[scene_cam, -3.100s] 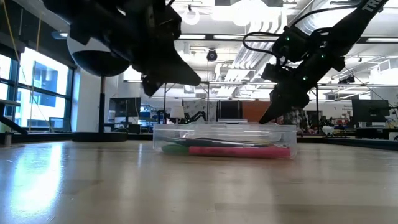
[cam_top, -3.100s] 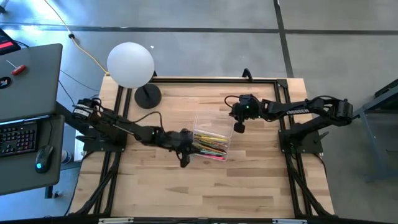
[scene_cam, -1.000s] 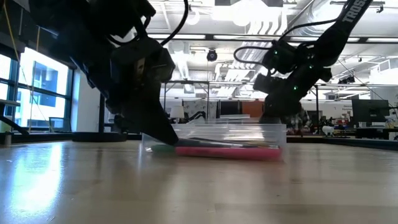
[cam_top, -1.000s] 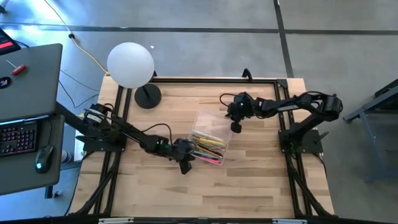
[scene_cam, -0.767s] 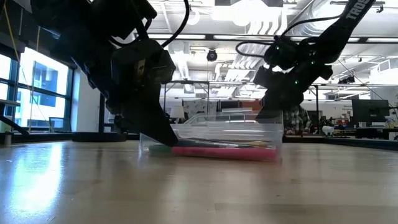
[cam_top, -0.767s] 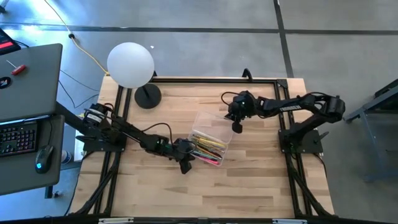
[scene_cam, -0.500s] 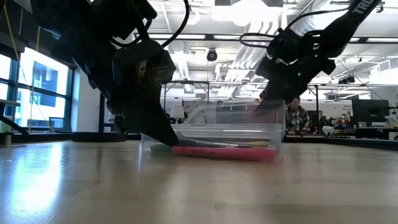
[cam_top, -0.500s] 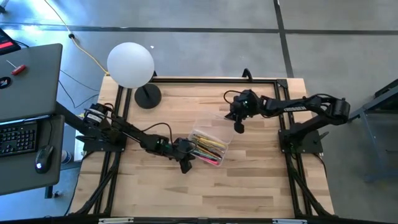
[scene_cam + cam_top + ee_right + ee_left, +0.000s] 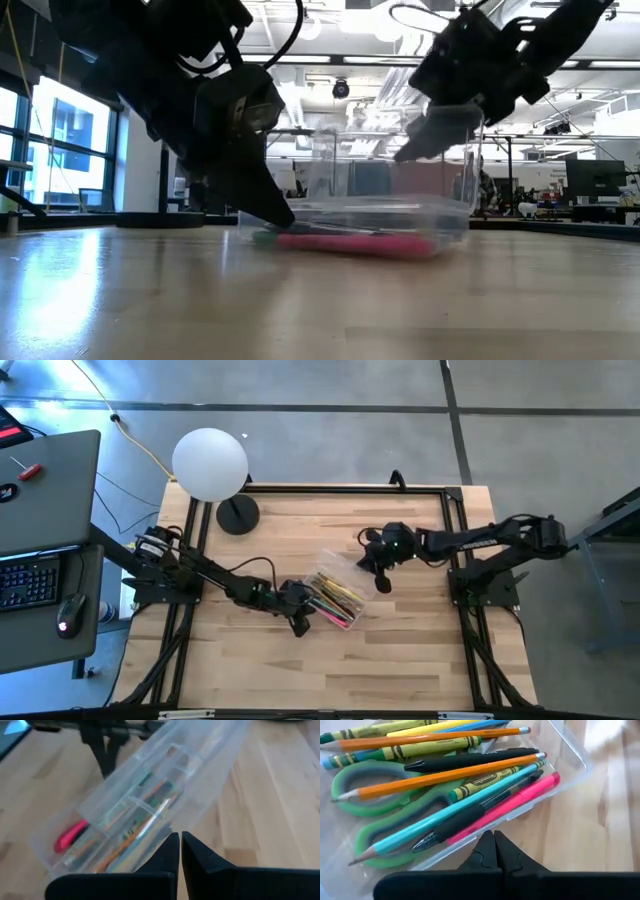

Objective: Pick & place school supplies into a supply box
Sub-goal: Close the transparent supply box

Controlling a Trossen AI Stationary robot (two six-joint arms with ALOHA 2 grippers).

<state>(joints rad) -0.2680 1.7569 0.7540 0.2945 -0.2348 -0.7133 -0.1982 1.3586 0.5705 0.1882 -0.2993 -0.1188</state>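
Lying between both end effectors: supply box (image 9: 337, 598).

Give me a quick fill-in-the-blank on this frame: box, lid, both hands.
1. The scissors in the supply box have ___ handles.
2. The right hand pushes the box's ___ up on its hinge.
3. The left hand, fingers ___, braces the box's wall.
4. The white globe lamp stands nearer the ___ arm.

Missing words: green; lid; shut; left

Raised lid (image 9: 395, 165) blocks my right claw (image 9: 382, 582) from supply box (image 9: 335, 600); my left claw (image 9: 300, 626) crowds its near corner; table (image 9: 400, 660) beyond lies open.
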